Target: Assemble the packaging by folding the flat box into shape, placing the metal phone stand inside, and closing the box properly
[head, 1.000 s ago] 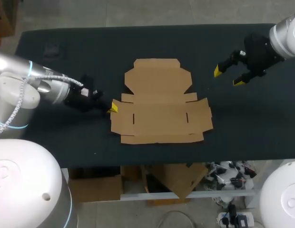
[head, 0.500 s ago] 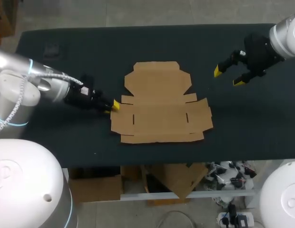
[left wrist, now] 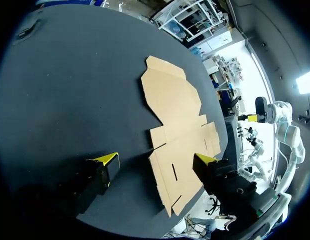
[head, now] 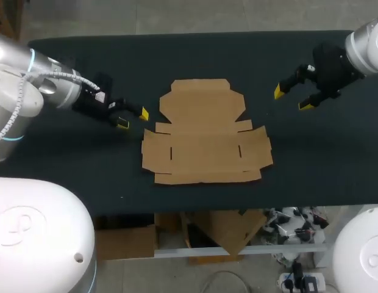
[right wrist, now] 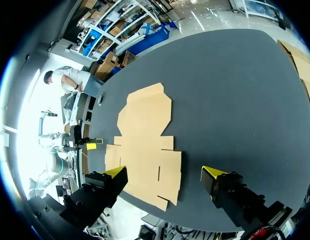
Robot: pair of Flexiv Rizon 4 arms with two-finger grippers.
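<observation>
The worktop [head: 85, 177] is a black surface spanning the full width of the head view. The box [head: 204, 131] lies on it as a flat, unfolded cardboard blank at the centre, with every panel and flap down on the surface. Its narrower lid panel points to the far edge. Its wider base panel, which has a flap at each side and two short slits, points to the near edge. The left arm [head: 30, 85] enters from the left edge. The right arm [head: 363, 49] enters at the far right corner. The left gripper [head: 133, 119] stands just beside the left side of the box, level with the joint between lid and base, and does not touch the cardboard. Its fingers are spread apart and hold nothing. In the left wrist view the box [left wrist: 180, 125] extends ahead of the left gripper [left wrist: 156, 160], with the nearest flap showing between the two yellow tips. The right gripper [head: 292, 99] is well apart from the box, toward the far right corner. Its fingers are likewise spread apart and hold nothing. In the right wrist view the box [right wrist: 145, 135] lies ahead of the right gripper [right wrist: 165, 172], clear of both tips.
</observation>
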